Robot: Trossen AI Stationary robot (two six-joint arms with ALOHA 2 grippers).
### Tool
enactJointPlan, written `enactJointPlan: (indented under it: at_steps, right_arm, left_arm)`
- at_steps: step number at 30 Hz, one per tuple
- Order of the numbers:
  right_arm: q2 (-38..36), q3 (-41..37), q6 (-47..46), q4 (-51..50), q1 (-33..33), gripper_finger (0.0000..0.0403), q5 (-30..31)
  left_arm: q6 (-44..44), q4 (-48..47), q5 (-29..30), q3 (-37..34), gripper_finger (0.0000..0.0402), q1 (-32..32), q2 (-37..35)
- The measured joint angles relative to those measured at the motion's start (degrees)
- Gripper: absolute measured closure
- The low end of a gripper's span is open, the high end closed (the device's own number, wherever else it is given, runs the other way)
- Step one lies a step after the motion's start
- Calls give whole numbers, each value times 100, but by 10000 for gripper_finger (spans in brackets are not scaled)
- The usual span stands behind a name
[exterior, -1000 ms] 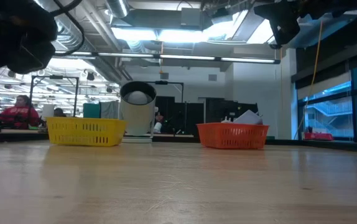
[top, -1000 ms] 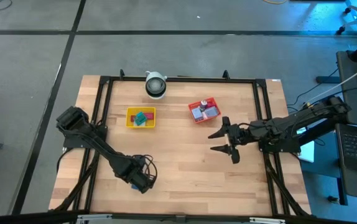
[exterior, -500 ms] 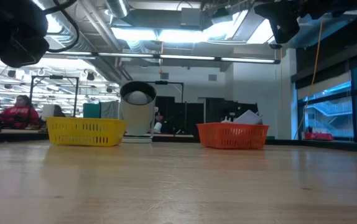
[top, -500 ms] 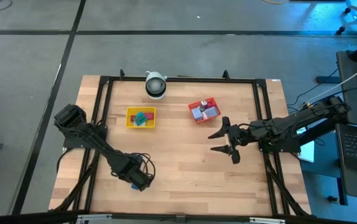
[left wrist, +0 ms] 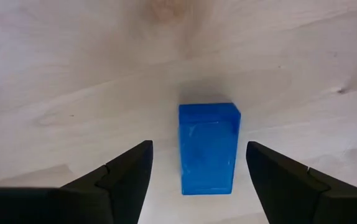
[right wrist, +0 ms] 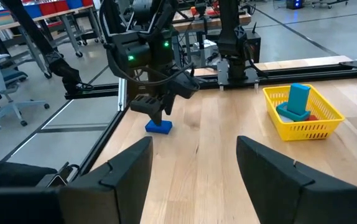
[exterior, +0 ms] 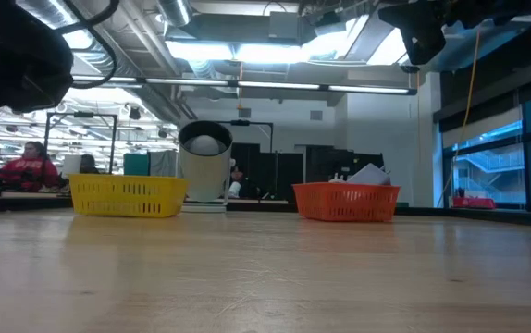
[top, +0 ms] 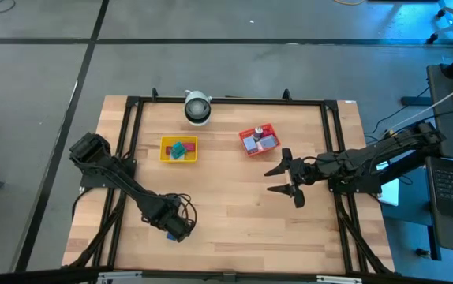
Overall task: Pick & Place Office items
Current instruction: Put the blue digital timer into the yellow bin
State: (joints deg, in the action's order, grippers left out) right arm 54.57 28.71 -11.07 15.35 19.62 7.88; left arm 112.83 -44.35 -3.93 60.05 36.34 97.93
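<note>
The blue block (left wrist: 208,148) was seen directly beneath the left end effector (left wrist: 197,180), its long axis parallel to the wide-spread fingers; the right end effector (top: 283,179), likewise spread, was well apart.

Robotics lab, wooden workbench (top: 234,201), exposed ceiling ducts (exterior: 168,37)

From above, the left gripper (top: 181,229) covers most of the blue block (left wrist: 208,148). Pieces inside the red tray (top: 258,140) are too small to identify.
</note>
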Motion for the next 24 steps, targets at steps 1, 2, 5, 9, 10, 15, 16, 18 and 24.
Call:
enactJointPlan:
  at_steps: [1, 2, 5, 9, 10, 15, 16, 18, 24]
  right_arm:
    - [0, 0, 0, -2, 0, 170, -2]
    - [0, 0, 0, 0, 0, 170, -2]
    - [0, 0, 28, -9, 20, 170, -19]
    - [0, 0, 151, -6, 125, 170, -37]
    - [0, 0, 151, -2, 149, 170, -37]
    - [0, 0, 151, 5, 225, 170, 48]
    - [0, 0, 151, 5, 234, 170, 50]
    - [0, 0, 151, 6, 258, 170, 56]
    - [0, 0, 144, 5, 311, 170, 68]
  left_arm:
    - [0, 74, 8, -34, 146, 0, 0]
    - [2, 126, 23, -54, 146, 0, 0]
    - [-2, 185, 166, -57, 146, 0, 0]
    - [-52, 240, 154, -57, 146, 6, 71]
    - [-58, 255, 131, -57, 146, 25, 135]
    - [-316, 613, -149, -46, 146, 57, 518]
    - [-349, 617, -194, -26, 146, 52, 578]
    - [-464, 596, -208, 13, 146, 51, 676]
    - [-629, 427, -124, 22, 169, 57, 665]
